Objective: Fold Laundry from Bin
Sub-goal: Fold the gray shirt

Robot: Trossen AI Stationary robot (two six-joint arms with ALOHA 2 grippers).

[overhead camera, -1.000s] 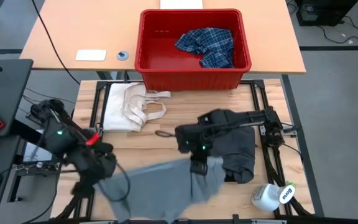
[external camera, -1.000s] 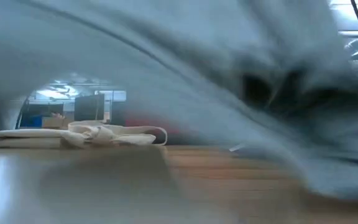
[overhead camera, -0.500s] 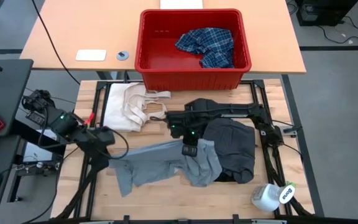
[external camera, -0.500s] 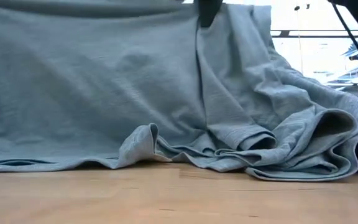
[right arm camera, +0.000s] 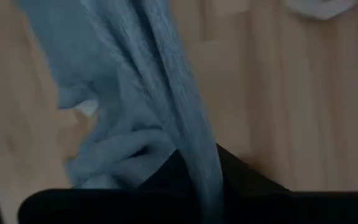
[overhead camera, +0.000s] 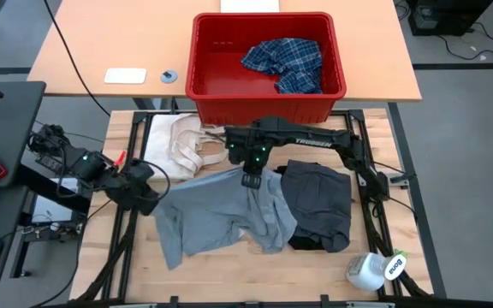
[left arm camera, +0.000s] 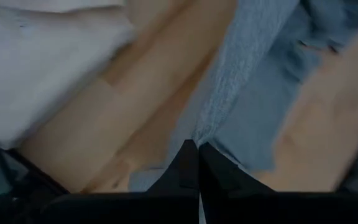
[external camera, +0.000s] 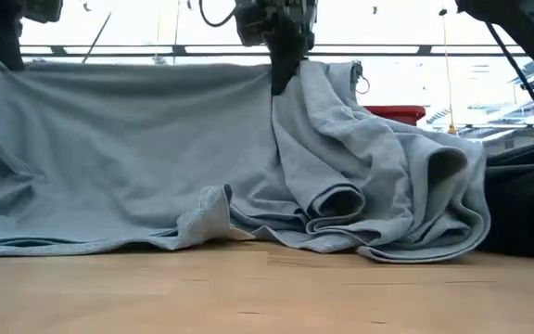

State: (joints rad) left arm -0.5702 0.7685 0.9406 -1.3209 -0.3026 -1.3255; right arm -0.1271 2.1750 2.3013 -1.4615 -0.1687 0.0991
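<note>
"TROSSEN" reads in white on the right arm point(overhead camera: 315, 143). The light grey garment point(overhead camera: 221, 214) lies rumpled mid-table, stretched between the left gripper point(overhead camera: 148, 183) and right gripper point(overhead camera: 251, 177), both clamped on its edge. The plaid shirt point(overhead camera: 285, 62) sits in the red bin point(overhead camera: 264, 107).

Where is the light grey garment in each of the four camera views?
High view: light grey garment at table centre, stretched between both grippers.
Low view: garment fills the left and middle, hanging from above.
Left wrist view: pinched edge ahead of the fingers.
Right wrist view: draped band.
Shared landmark: the wooden tabletop.
</note>
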